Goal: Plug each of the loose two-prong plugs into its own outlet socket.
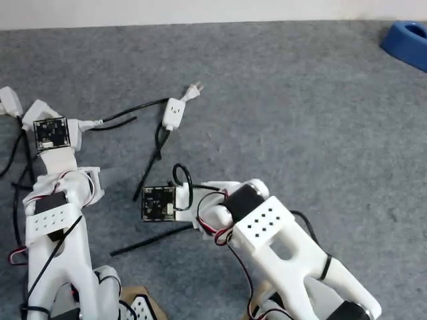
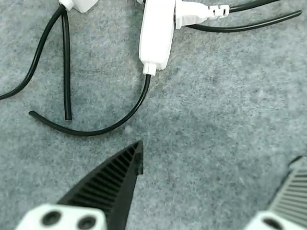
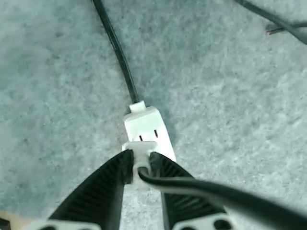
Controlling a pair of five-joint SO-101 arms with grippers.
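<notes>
the right end effector (image 3: pixel 140 158) is clenched on a white two-prong plug (image 3: pixel 139 147), its black fingers (image 3: pixel 103 187) pinching the plug body from both sides; the plug touches the near end of a white outlet socket (image 3: pixel 146 125) that lies flat on the grey carpeted surface (image 3: pixel 230 105); two slots on the socket's upper face are uncovered, and i cannot tell whether the prongs are in; the plug's black cord (image 3: pixel 216 191) runs back over the fingers.

the left end effector (image 2: pixel 218 153) is released, jaws wide apart, hovering over bare surface; well apart from it lies a second outlet socket (image 2: pixel 156 33) with a seated white plug (image 2: pixel 194 14) pressed into its side.

in the high view a third outlet socket (image 1: pixel 172 113) lies near the middle of the surface, with a loose plug (image 1: pixel 193 91) just beside it, prongs bare; a blue object (image 1: pixel 407 41) sits at the far corner.
</notes>
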